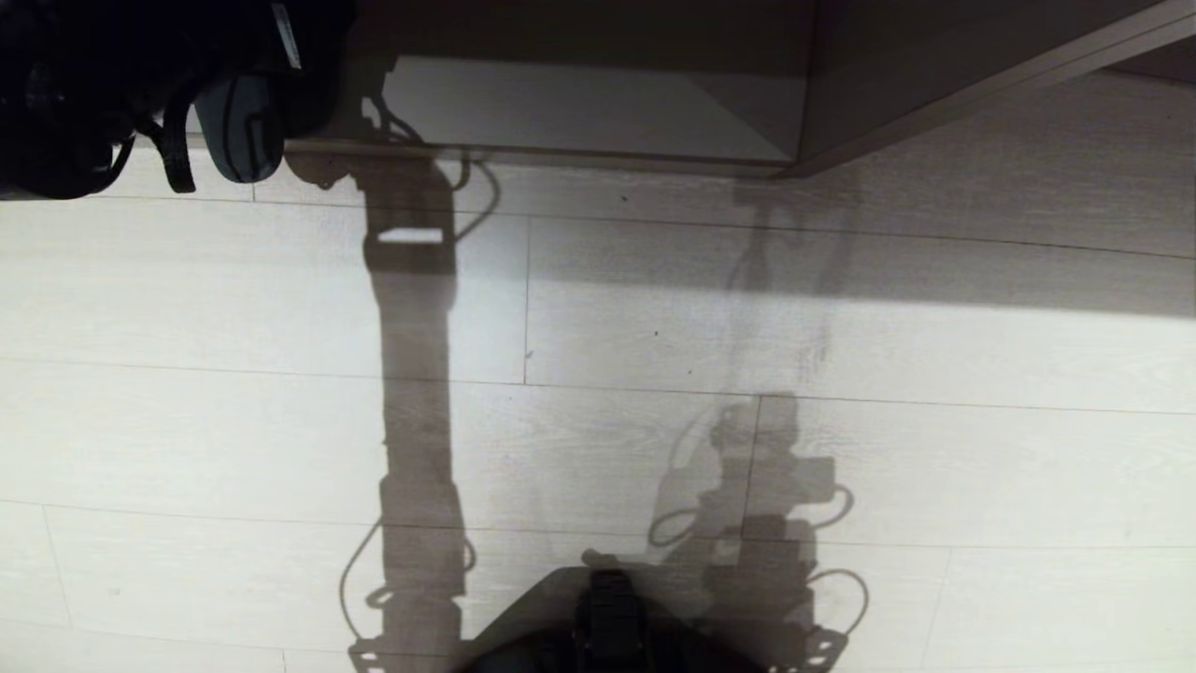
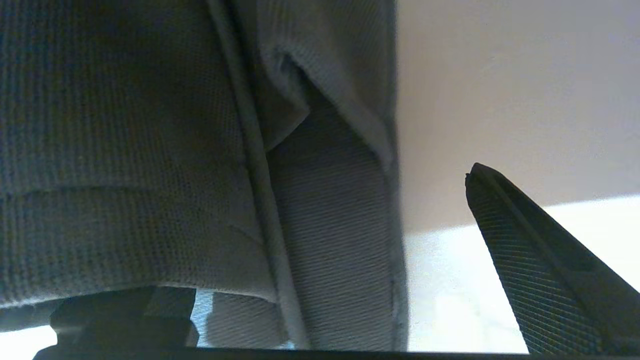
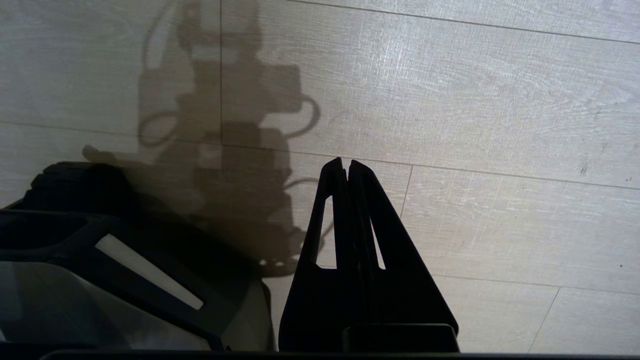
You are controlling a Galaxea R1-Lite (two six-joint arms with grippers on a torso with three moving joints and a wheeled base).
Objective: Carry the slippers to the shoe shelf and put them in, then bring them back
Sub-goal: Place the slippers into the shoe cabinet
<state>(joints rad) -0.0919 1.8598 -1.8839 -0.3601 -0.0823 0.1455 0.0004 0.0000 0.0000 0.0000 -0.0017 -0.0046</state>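
Your slippers [image 2: 320,200]: grey-blue ribbed fabric, lying between the left gripper's [image 1: 238,126] fingers [image 2: 540,270], jaws spread wide; contact unclear. In the head view they sit at the front lip of the shoe shelf [image 1: 598,112]; its visible cubby holds only light and shadow. Right gripper [image 3: 346,172] hangs over the floor [image 1: 841,327], jaws pressed together, holding nothing.

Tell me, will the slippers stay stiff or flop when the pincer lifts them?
Probably floppy: in the left wrist view the slippers show soft woven fabric with folds. Likely light, since the sole edge looks thin. The textured cloth should not slip easily.
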